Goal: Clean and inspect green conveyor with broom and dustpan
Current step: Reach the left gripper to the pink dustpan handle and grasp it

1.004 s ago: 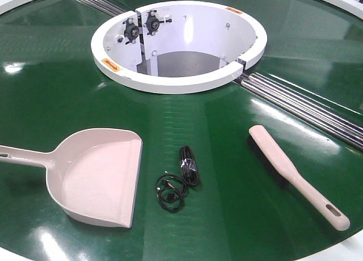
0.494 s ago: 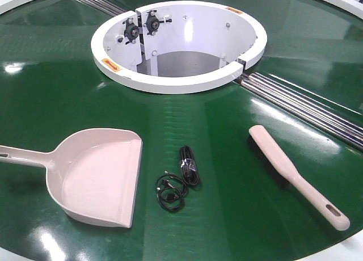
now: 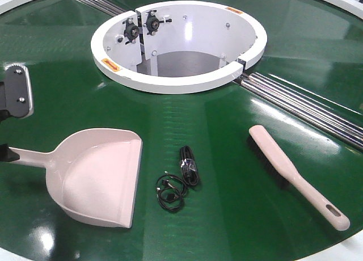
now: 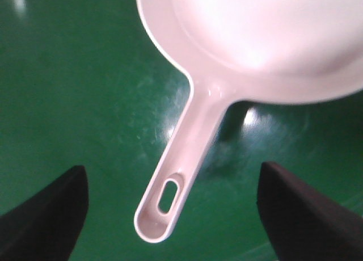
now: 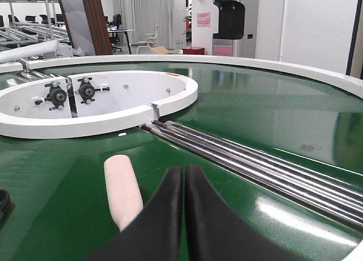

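Two grippers here: left gripper (image 4: 173, 175) spread wide either side of the dustpan (image 4: 255, 34) handle, not touching; right gripper (image 5: 184, 181) pinched together, empty, well clear of the broom (image 5: 122, 190).

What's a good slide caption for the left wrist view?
Open left gripper poised either side of the dustpan handle, which lies on the green conveyor.

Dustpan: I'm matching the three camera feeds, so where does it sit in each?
Exterior front-facing: the dustpan lies lower left, handle running toward the left edge.
Left wrist: its scoop fills the top right, slotted handle reaching down to bottom centre-left.
Right wrist: not in it; the beige piece there is the broom.
Shared landmark: the green conveyor, seen in all three.
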`<state>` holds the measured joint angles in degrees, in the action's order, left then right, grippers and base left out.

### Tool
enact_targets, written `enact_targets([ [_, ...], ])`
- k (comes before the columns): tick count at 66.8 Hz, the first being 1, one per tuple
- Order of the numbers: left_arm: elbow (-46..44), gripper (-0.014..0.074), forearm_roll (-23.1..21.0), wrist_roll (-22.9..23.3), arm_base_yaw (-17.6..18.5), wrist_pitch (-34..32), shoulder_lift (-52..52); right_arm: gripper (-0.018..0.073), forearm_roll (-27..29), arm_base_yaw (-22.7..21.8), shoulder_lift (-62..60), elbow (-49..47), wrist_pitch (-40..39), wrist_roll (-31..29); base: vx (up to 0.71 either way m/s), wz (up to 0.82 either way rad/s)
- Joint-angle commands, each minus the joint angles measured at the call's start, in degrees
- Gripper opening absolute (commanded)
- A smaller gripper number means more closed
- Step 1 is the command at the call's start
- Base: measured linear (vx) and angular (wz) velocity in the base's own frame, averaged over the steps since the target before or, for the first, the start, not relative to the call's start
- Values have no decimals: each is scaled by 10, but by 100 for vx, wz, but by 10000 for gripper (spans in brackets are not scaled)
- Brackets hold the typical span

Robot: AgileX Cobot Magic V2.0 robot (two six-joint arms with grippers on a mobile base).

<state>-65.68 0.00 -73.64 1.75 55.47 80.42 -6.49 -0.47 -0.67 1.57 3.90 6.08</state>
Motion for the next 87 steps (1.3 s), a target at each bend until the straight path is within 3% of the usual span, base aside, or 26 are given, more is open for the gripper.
enact_targets([
  [1,-19,577,23,-16,5,-18,-2,-8,-6,1,-6,2,-42,-1,0,0],
  [14,-19,577,64,-16,5,-4,32,-8,-6,1,-6,2,-42,-1,0,0],
  [25,-19,577,63,-48,5,-2,57,-8,-6,1,-6,2,-42,-1,0,0],
  [50,-48,577,77,-58,14,-4,123,-8,-6,1,-6,2,-42,-1,0,0],
  [62,-48,577,77,-87,20,-8,149,-8,-6,1,-6,2,-39,-1,0,0],
  [87,-48,572,77,-87,25,-29,186,-8,-6,1,-6,2,-39,-1,0,0],
])
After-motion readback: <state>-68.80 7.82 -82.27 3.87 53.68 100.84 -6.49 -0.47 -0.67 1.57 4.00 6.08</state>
